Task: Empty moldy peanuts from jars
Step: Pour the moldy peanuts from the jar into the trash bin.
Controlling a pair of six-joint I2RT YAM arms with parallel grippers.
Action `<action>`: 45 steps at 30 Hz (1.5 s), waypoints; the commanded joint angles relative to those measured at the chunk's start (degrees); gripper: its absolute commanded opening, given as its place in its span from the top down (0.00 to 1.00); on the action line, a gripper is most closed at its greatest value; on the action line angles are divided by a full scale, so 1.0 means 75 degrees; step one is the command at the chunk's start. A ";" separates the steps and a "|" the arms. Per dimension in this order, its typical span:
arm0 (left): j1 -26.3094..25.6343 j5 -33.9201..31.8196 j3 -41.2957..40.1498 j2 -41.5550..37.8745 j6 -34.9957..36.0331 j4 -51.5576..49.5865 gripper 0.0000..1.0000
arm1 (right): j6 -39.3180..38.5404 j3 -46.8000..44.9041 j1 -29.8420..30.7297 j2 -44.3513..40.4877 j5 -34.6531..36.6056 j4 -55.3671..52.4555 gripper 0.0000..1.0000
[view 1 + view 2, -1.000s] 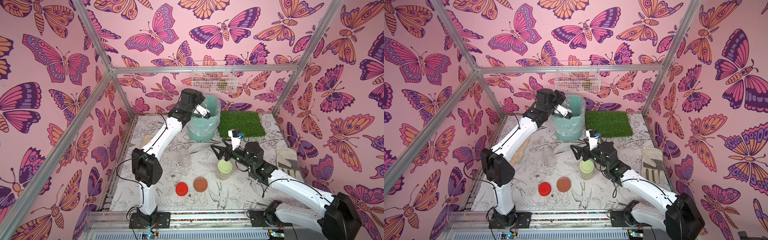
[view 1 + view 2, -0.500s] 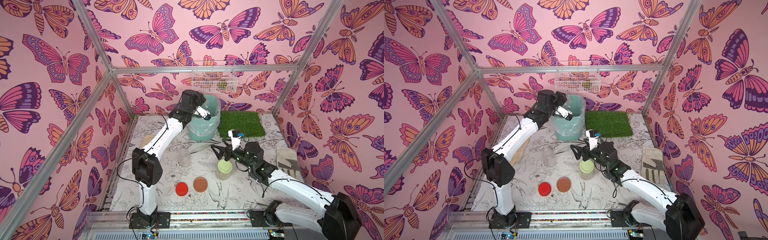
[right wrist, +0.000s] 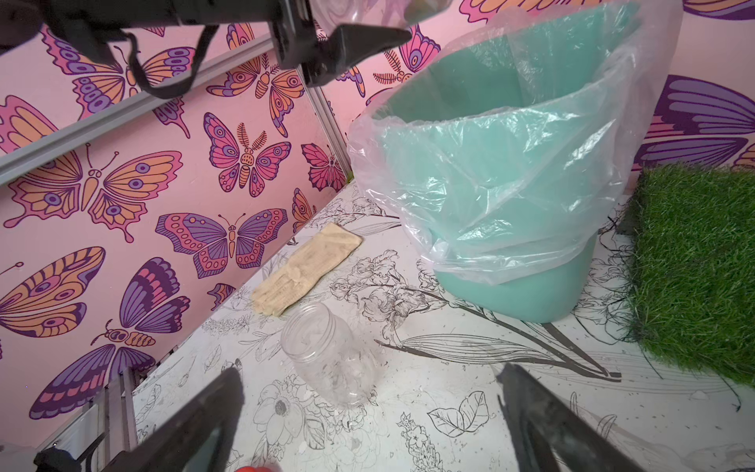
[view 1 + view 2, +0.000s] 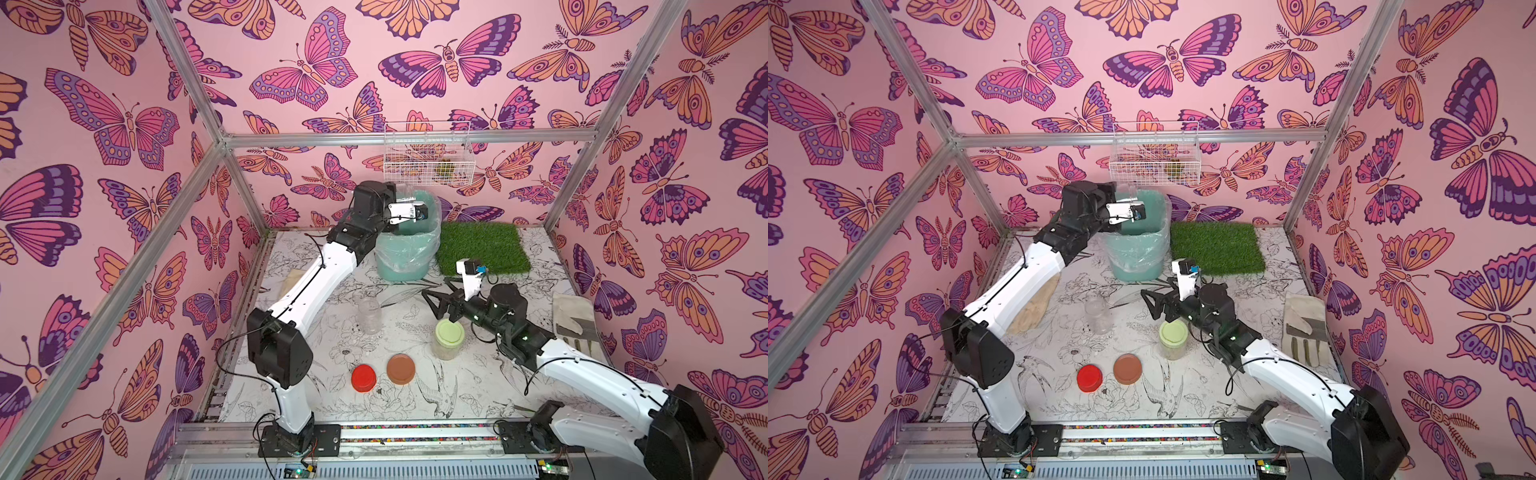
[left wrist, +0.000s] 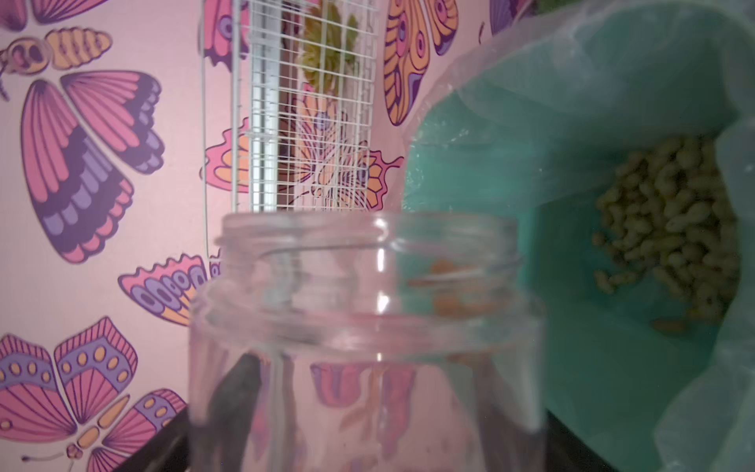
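While the left gripper (image 5: 392, 412) stands clenched around the body of a clear plastic jar (image 5: 367, 310), that jar is held aloft at the rim of the teal bin (image 4: 430, 243). Its exact tilt cannot be told.

Handling, judged:
- Thin-walled jars, light once emptied, smooth and likely slippery. A hard squeeze may flex the wall. Best purchase is on the straight body below the threaded shoulder, as taken here.
- Moldy peanuts (image 5: 674, 220) are loose and dry-looking and should pour freely.
- Green-lidded jar (image 4: 448, 340) is filled, so heavier. Body wants holding while the lid is turned.

Appearance:
- Held jar is lidless and transparent, empty save a few orange-brown flecks inside the wall.
- Pale tan peanuts lie heaped in the bin's bottom, inside the clear liner.
- Second clear jar (image 4: 369, 315) stands upright, open and empty, on the table.
- Red lid (image 4: 364, 377) and brown lid (image 4: 401, 369) lie side by side, near the front.

Right gripper (image 4: 437, 300) is spread wide and holds nothing, just beside the green-lidded jar
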 commanded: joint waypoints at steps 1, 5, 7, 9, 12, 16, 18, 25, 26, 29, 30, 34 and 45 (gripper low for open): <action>0.0191 0.0484 -0.0543 -0.0695 -0.3117 0.1146 1.00 | 0.0048 0.0189 -0.0049 -0.0002 -0.0174 -0.0072 0.01; 0.0323 0.1096 -0.1971 -0.1334 -0.5025 0.2687 1.00 | 0.0060 0.0334 -0.0045 0.0100 -0.0484 -0.0177 0.01; 0.0381 0.1357 -0.2639 -0.1622 -0.5966 0.3332 1.00 | 0.0080 0.0398 -0.0051 0.0128 -0.0553 -0.0242 0.01; 0.0383 0.1258 -0.3372 -0.1916 -0.6814 0.4114 1.00 | 0.0106 0.0422 -0.0050 0.0139 -0.0550 -0.0226 0.01; 0.0427 0.1002 -0.4427 -0.2281 -0.7779 0.5209 1.00 | 0.0142 0.0444 -0.0046 0.0142 -0.0531 -0.0209 0.01; 0.0465 0.0618 -0.5355 -0.2617 -0.8517 0.5859 1.00 | 0.0210 0.0459 -0.0046 0.0171 -0.0555 -0.0182 0.01; 0.0474 0.0406 -0.5629 -0.2720 -0.8704 0.6025 1.00 | 0.0246 0.0482 -0.0056 0.0190 -0.0576 -0.0165 0.01; 0.0475 0.0474 -0.5751 -0.2870 -0.8345 0.5922 1.00 | 0.0252 0.0482 -0.0052 0.0210 -0.0590 -0.0166 0.01; 0.0479 0.0485 -0.5702 -0.2879 -0.8183 0.5794 1.00 | 0.0248 0.0485 -0.0050 0.0211 -0.0572 -0.0146 0.01; 0.0487 0.0667 -0.5455 -0.2915 -0.7426 0.5339 1.00 | 0.0248 0.0462 -0.0048 0.0229 -0.0572 -0.0127 0.01; 0.0495 0.0743 -0.5340 -0.2916 -0.7146 0.5155 1.00 | 0.0245 0.0459 -0.0046 0.0241 -0.0583 -0.0115 0.01; 0.0512 0.1001 -0.4504 -0.2704 -0.5645 0.3824 1.00 | 0.0236 0.0424 -0.0056 0.0272 -0.0590 -0.0044 0.01; 0.0374 0.0207 -0.1596 -0.1194 0.1157 0.0510 1.00 | 0.0195 0.0169 -0.0049 0.0108 -0.0351 0.0067 0.01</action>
